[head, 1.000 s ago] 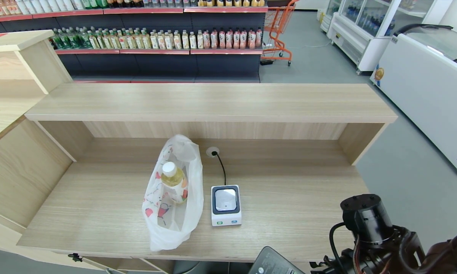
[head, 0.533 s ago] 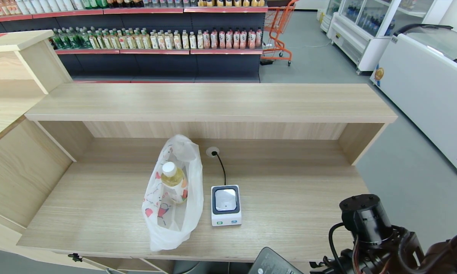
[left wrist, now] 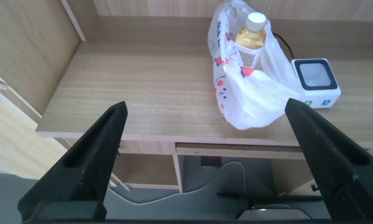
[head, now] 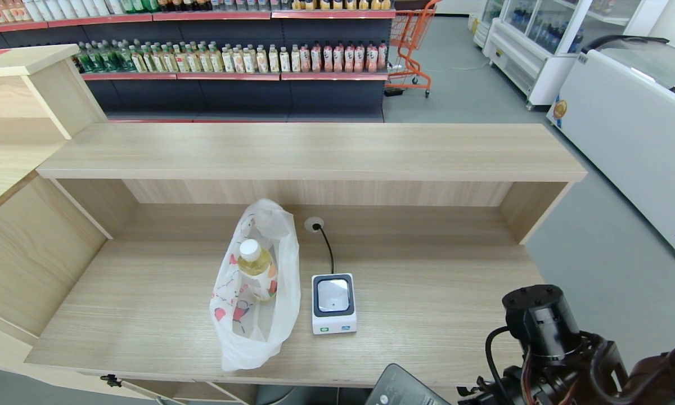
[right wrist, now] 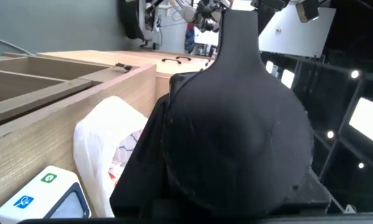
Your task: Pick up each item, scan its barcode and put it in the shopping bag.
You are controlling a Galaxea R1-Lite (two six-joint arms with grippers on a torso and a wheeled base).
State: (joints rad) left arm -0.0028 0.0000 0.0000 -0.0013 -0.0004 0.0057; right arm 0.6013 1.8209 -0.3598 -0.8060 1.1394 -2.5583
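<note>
Bottle (head: 254, 267), shopping bag (head: 256, 332), scanner (head: 333, 304) unmoved since earlier frame. Bottle: white cap, yellow liquid, upright inside bag near surface (head: 427, 304) front edge. Left gripper (left wrist: 205, 106) spread wide; right gripper (right wrist: 236, 124) partly closed on an object.

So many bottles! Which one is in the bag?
The white-capped yellow bottle standing in the shopping bag beside the scanner; others line the store shelves behind.

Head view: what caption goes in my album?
A bottle stands in the shopping bag beside the scanner on the wooden counter.
</note>
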